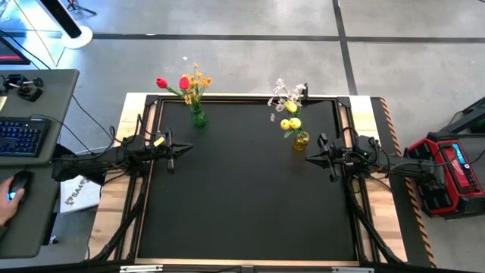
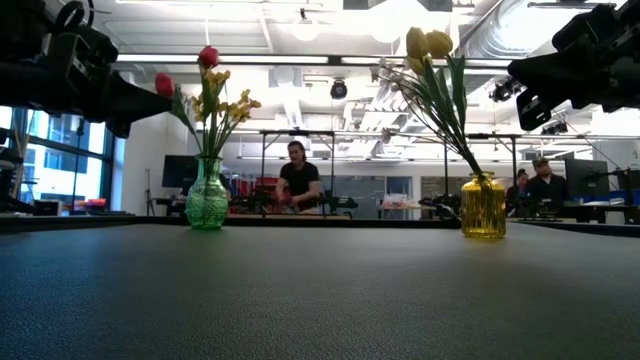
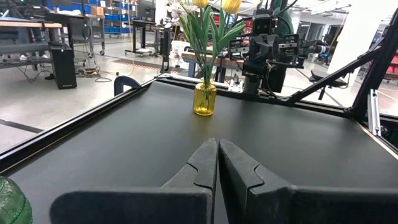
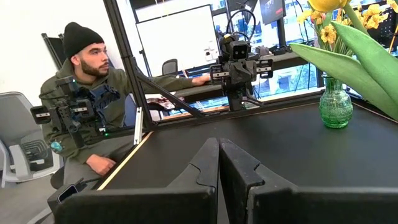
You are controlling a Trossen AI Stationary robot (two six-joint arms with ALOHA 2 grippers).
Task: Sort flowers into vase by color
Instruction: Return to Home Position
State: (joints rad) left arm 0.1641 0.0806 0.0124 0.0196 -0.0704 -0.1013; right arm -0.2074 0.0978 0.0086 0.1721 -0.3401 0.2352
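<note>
A green glass vase [image 1: 198,117] stands on its base at the table's far left and holds two red blooms [image 1: 173,83] and an orange-yellow sprig [image 1: 198,80]. A yellow glass vase [image 1: 301,140] stands at the far right with yellow tulips [image 1: 291,123] and a pale pink-white sprig [image 1: 286,94]. Both vases show in the low view, the green vase [image 2: 207,195] and the yellow vase [image 2: 483,205]. My left gripper [image 1: 182,149] is shut and level at the left edge. My right gripper [image 1: 311,158] is shut and level at the right edge, close beside the yellow vase.
The black mat [image 1: 250,189] is bare across its middle and near side. A person [image 4: 87,106] sits beyond the table's left edge at a desk with a keyboard [image 1: 23,136]. A red device [image 1: 447,171] sits past the right edge.
</note>
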